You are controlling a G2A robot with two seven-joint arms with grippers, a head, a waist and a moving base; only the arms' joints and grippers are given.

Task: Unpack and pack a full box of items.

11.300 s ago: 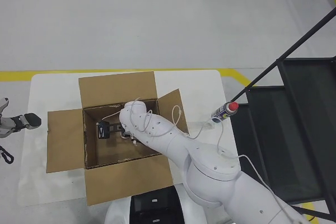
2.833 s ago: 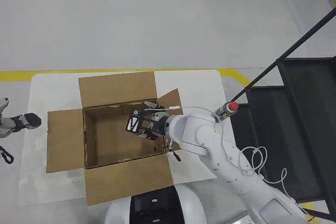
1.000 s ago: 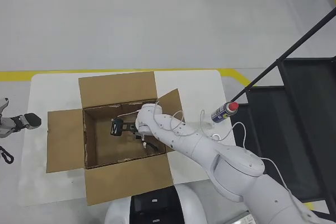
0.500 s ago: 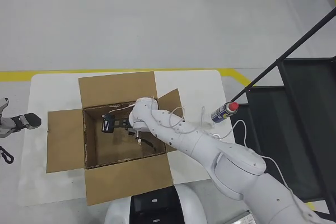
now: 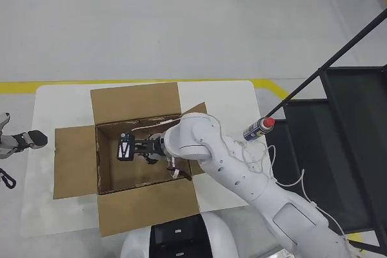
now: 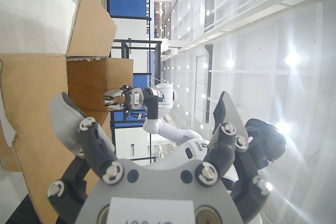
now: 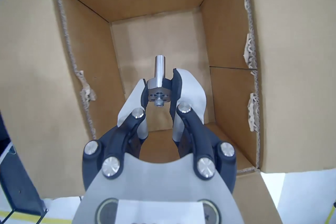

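The open cardboard box (image 5: 137,102) stands in the middle of the white table (image 5: 226,97), all flaps folded out. My right gripper (image 5: 124,148) hangs over the box's left half, shut on a metal shaft part (image 7: 159,64) with a drilled flange. In the right wrist view the gripper (image 7: 158,81) holds the flange between its pads, and the box floor (image 7: 157,33) below is bare. My left gripper (image 5: 19,140) stays off the table's left edge; in its own view the fingers (image 6: 65,112) are spread wide and hold nothing. From there the right gripper (image 6: 111,100) shows above the box (image 6: 34,93).
A spray can (image 5: 258,129) with a red cap lies at the table's right edge. A black metal rack (image 5: 348,148) stands right of the table. Torn cardboard lines the box rim (image 7: 250,46). A yellow floor line (image 5: 26,86) runs behind the table.
The right gripper has carried the metal part upward. The left arm has not moved.
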